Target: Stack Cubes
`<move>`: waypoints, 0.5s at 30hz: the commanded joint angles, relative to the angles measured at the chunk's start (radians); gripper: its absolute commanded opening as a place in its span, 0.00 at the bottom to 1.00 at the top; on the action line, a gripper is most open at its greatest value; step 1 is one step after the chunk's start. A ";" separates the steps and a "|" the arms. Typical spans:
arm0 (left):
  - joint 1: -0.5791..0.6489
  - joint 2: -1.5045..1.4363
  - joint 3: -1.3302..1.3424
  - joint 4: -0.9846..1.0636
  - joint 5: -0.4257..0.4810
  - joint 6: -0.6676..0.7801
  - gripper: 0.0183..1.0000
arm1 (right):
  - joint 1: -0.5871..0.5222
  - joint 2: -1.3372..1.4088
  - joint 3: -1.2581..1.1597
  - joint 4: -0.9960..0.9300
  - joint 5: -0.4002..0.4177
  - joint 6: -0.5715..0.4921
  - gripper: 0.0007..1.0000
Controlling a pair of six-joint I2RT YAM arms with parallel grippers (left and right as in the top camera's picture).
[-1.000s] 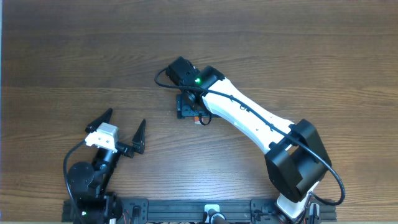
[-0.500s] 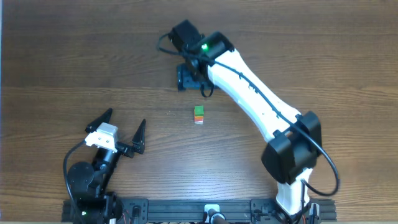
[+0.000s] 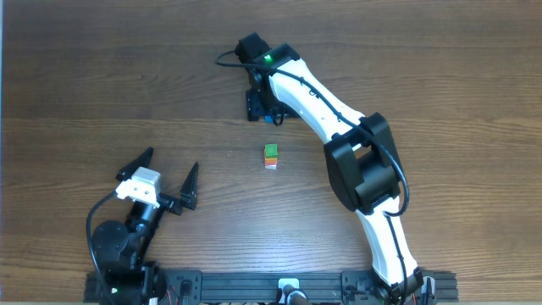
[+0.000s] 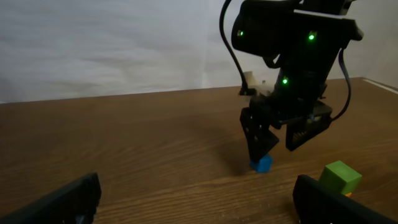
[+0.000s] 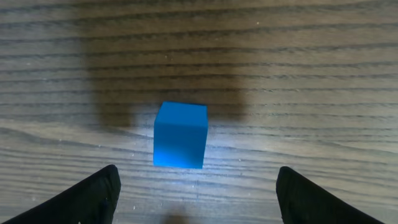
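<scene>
A green cube [image 3: 270, 151] sits on an orange cube [image 3: 270, 161] as a small stack mid-table; the left wrist view shows this green cube [image 4: 340, 176] too. Farther back lies a blue cube [image 5: 180, 135], also seen as the blue cube [image 4: 262, 163] from the left wrist. My right gripper [image 3: 262, 108] hangs open just above it, one finger on each side, not touching. The same right gripper [image 4: 277, 134] shows in the left wrist view. My left gripper [image 3: 170, 172] stands open near its base, holding nothing.
The wooden table [image 3: 440, 85] is bare around the stack and the blue cube. A pale wall [image 4: 112, 43] rises behind the table's far edge.
My right gripper has left the green cube on the orange one, moved away toward the back of the table and come down over the blue cube. The left arm stayed still.
</scene>
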 commanded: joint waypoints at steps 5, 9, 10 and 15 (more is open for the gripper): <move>-0.006 -0.005 -0.004 -0.002 0.010 0.012 1.00 | 0.000 0.051 0.016 0.035 -0.002 -0.006 0.75; -0.006 -0.005 -0.004 -0.002 0.010 0.012 1.00 | 0.000 0.051 0.016 0.067 -0.002 -0.005 0.71; -0.006 -0.005 -0.004 -0.002 0.010 0.012 1.00 | 0.000 0.053 0.016 0.066 -0.002 -0.005 0.71; -0.006 -0.005 -0.004 -0.002 0.010 0.012 1.00 | 0.000 0.058 0.016 0.062 -0.002 -0.002 0.71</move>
